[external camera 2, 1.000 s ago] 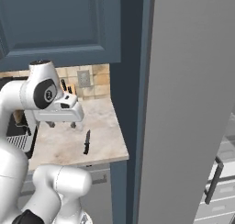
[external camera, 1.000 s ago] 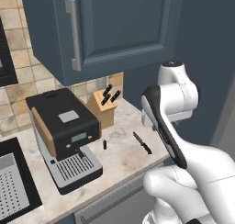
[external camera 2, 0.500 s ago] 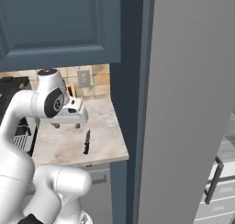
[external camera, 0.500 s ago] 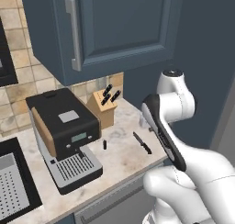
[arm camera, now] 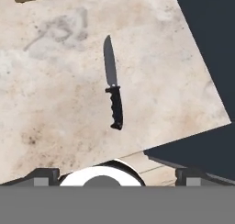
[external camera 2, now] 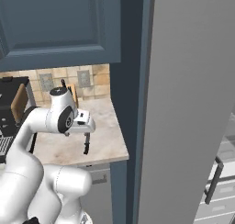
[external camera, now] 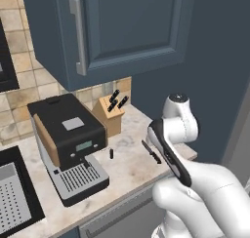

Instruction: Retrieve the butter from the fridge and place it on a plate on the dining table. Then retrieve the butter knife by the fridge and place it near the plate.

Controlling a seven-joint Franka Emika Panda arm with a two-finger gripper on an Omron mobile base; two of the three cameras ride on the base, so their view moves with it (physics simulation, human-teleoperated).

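Observation:
The butter knife (arm camera: 113,93) lies flat on the beige marbled counter (arm camera: 50,94), a slim all-dark knife with its blade pointing toward the wall and its handle toward the counter's front edge. It also shows in both base views, butter knife (external camera: 151,152) and butter knife (external camera 2: 85,147). My gripper (arm camera: 117,176) hangs directly above the knife's handle end, open wide and holding nothing. From the right base view the gripper (external camera 2: 79,134) points down, a short way above the knife. The fridge (external camera 2: 193,103) rises as a tall grey wall just right of the counter.
A tan knife block (external camera: 110,116) with black-handled knives stands at the back wall. A black coffee machine (external camera: 68,144) sits to its left, and a small dark object (external camera: 111,154) stands beside it. A dark blue upper cabinet (external camera: 122,32) hangs overhead. The counter ends close to the knife's right.
The arm has swung right and downward, bringing the open hand from near the knife block to just above the butter knife. The knife has not moved.

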